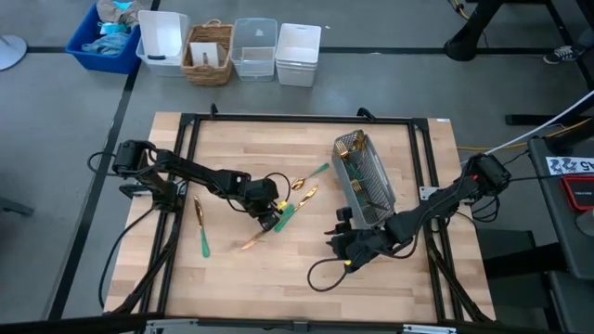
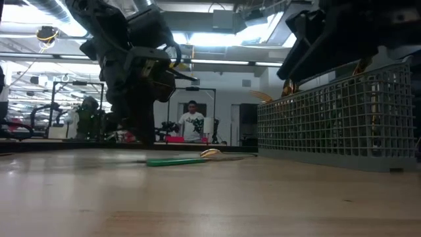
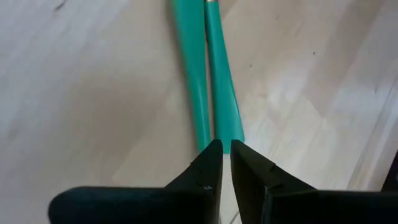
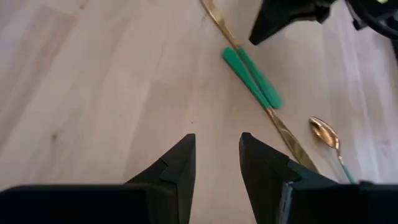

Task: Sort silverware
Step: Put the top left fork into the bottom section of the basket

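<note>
silverware: loose pieces with gold heads and teal handles lie on the wooden table (image 1: 232, 278) around the centre of the high view; one lone piece (image 1: 200, 227) sits left of centre, a spoon (image 1: 311, 176) lies just above centre, and a crossed pair (image 1: 283, 219) sits at the centre.
sorted so far: several pieces already stand in the grey mesh caddy (image 1: 364, 178), right of centre in the high view.
left gripper (image 1: 269, 215): down at the crossed pair; in the left wrist view its fingertips (image 3: 211, 163) are pinched to a thin slit right at the ends of two teal handles (image 3: 211, 81) lying side by side.
grip: cannot tell whether a handle is actually caught between the tips or only touched.
right gripper (image 4: 216, 163): well above bare wood at lower centre-right of the high view, near the caddy's lower end, jaws parted and holding nothing.
step in hand: judged to be picking one piece out of the pair.
doing it well: take one handle only, since the two touch; lift slowly and straight up, keeping the piece level so it does not swing.
risk: thin handle may slip or drag its neighbour along.
next: likely carry to the caddy and drop it handle first in the matching compartment.
</note>
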`<action>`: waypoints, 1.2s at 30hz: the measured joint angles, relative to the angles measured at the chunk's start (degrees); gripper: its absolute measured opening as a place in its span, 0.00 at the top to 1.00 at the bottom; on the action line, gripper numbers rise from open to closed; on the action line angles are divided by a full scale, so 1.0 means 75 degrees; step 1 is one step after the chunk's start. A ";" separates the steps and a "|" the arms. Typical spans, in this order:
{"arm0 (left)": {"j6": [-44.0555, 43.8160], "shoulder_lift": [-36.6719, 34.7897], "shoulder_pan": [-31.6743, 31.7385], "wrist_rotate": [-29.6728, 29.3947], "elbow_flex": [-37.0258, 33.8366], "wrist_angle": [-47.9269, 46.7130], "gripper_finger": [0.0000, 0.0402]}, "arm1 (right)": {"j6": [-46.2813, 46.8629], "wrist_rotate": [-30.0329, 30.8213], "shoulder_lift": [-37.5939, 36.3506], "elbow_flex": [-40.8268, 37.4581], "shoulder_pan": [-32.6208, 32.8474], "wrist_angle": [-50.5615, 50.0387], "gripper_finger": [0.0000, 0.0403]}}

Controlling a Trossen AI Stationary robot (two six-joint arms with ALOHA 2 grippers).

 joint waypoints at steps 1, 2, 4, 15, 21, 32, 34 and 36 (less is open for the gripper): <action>0.0012 0.0000 -0.0028 -0.0008 0.0000 -0.0029 0.95 | -0.0001 0.0038 0.0029 0.0000 0.0000 0.0006 0.69; 0.0015 0.0000 -0.0057 -0.0040 0.0000 -0.0050 0.95 | -0.0001 0.0044 0.0038 0.0000 0.0000 -0.0005 0.69; 0.0015 0.0000 -0.0118 -0.0106 0.0000 -0.0044 0.96 | -0.0001 -0.0061 0.0038 0.0000 0.0000 0.0001 0.69; 0.0927 -0.0009 -0.0820 -0.1099 0.0000 -0.0032 0.77 | -0.0001 -0.0131 0.0038 0.0000 0.0000 0.0006 0.69; 0.1682 -0.0009 -0.1261 -0.2132 0.0003 -0.0062 0.71 | -0.0001 -0.0132 0.0038 0.0000 0.0000 0.0009 0.69; 0.1886 0.0092 -0.1920 -0.3448 0.0009 -0.0097 0.73 | -0.0002 -0.0134 0.0038 0.0000 0.0000 0.0613 0.69; 0.1882 0.0266 -0.2006 -0.3451 0.0009 -0.0090 0.73 | -0.0008 -0.0135 0.0038 0.0000 0.0000 0.0805 0.69; 0.1877 0.0448 -0.2078 -0.3482 0.0009 -0.0105 0.73 | -0.0007 -0.0134 0.0035 0.0000 0.0000 0.0915 0.69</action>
